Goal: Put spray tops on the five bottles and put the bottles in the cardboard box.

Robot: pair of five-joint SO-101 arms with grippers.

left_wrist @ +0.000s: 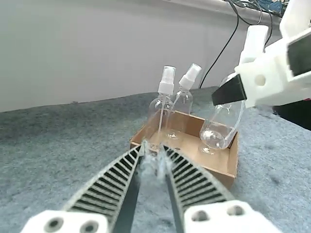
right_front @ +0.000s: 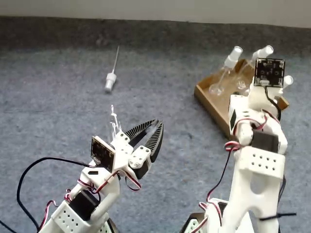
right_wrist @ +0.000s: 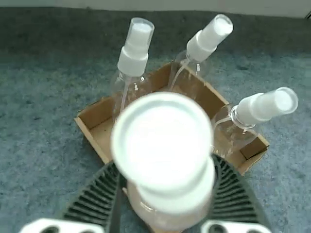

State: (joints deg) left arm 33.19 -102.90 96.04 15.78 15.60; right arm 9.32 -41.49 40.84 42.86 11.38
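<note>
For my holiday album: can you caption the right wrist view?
The right gripper holds a spray bottle at a cardboard box containing three other bottles.

Glossy clear bottles (left_wrist: 163, 109) wear smooth white plastic spray tops (right_wrist: 133, 46); the matt cardboard box (right_wrist: 92, 124) sits on rough carpet (right_front: 58, 121).

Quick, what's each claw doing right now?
Left gripper: closed.
Right gripper: closed, holding a bottle with its spray top on.

light: bright, even, diffuse | shadows: soft, faint on table (right_front: 58, 97) | glare: small glints on bottles (left_wrist: 167, 109)
</note>
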